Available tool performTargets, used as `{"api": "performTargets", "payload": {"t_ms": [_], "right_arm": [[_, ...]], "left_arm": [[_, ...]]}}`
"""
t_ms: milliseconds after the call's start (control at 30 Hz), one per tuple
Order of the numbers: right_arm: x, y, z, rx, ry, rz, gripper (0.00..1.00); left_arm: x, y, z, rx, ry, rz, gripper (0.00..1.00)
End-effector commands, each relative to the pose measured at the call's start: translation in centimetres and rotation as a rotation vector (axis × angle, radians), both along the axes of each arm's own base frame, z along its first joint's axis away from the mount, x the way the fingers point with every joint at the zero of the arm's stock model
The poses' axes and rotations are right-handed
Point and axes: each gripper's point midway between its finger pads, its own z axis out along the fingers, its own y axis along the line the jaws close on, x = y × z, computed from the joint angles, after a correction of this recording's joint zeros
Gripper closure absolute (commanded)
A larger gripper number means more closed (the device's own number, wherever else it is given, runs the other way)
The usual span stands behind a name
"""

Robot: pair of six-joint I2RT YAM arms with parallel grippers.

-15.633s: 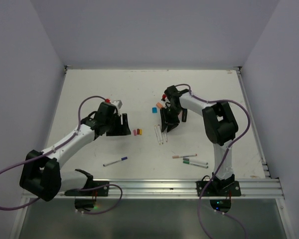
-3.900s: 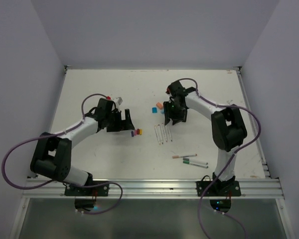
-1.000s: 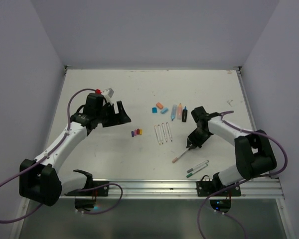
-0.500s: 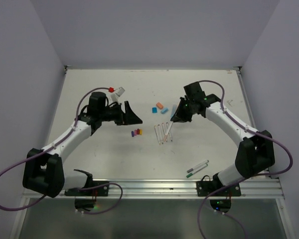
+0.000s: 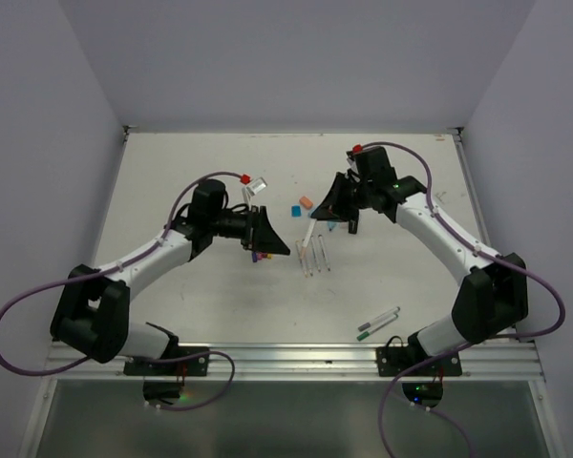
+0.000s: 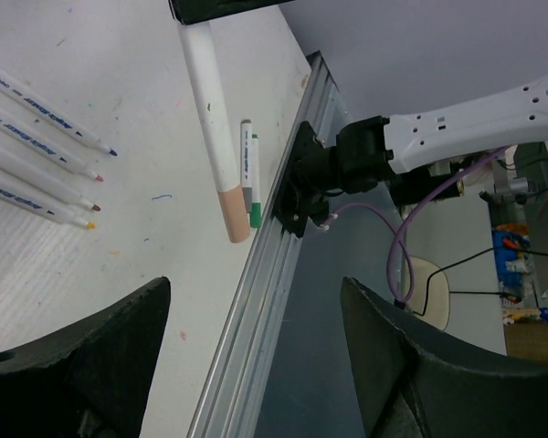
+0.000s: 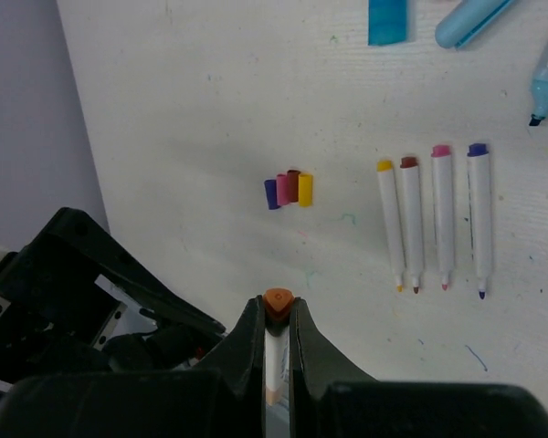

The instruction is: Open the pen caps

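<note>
My right gripper [image 5: 327, 208] is shut on a thin white pen [image 5: 309, 231] and holds it above the table, its peach cap [image 5: 305, 241] pointing down-left. In the right wrist view [image 7: 277, 315] the fingers clamp the barrel just below its orange end. My left gripper [image 5: 270, 239] is open and empty, jaws wide, just left of that cap. In the left wrist view [image 6: 256, 365] the pen hangs ahead with the peach cap [image 6: 234, 215] at its tip. Removed purple, pink, red and yellow caps [image 7: 288, 189] lie in a cluster.
Several uncapped white pens [image 5: 313, 258] lie side by side mid-table. A blue cap [image 5: 293, 210] and an orange cap [image 5: 306, 202] lie behind them, with blue highlighters [image 7: 475, 18] nearby. A grey-capped and a green-capped pen [image 5: 377, 322] lie near the front rail [image 5: 296, 358].
My right gripper picked the pen up from the near table, carried it to the middle and edged left. My left gripper swung right toward the pen's cap, still open.
</note>
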Motion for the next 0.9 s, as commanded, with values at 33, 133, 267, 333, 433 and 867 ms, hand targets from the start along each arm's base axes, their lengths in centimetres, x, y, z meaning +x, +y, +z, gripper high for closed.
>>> {"api": "performTargets", "payload": {"t_ms": [33, 133, 267, 333, 433, 867], "right_arm": [[0.4, 1.5, 4.6, 0.133, -0.087, 0.017, 1.00], [0.4, 1.8, 5.4, 0.166, -0.100, 0.014, 1.00], [0.4, 2.2, 6.1, 0.192, -0.105, 0.013, 1.00], [0.3, 2.4, 6.1, 0.195, -0.101, 0.019, 1.00], [0.1, 2.5, 6.2, 0.201, -0.101, 0.019, 1.00], [-0.2, 3.4, 6.3, 0.210, -0.102, 0.031, 1.00]], "left_arm": [[0.0, -1.4, 1.5, -0.046, -0.029, -0.036, 0.25], [-0.3, -2.2, 1.3, -0.049, -0.028, -0.054, 0.27], [-0.2, -2.9, 1.4, -0.060, -0.029, -0.063, 0.30], [-0.1, -3.1, 1.6, -0.066, -0.025, -0.061, 0.33], [0.1, -3.3, 1.7, -0.071, -0.024, -0.064, 0.39], [0.2, -3.4, 1.8, -0.077, -0.012, -0.061, 0.90]]}}
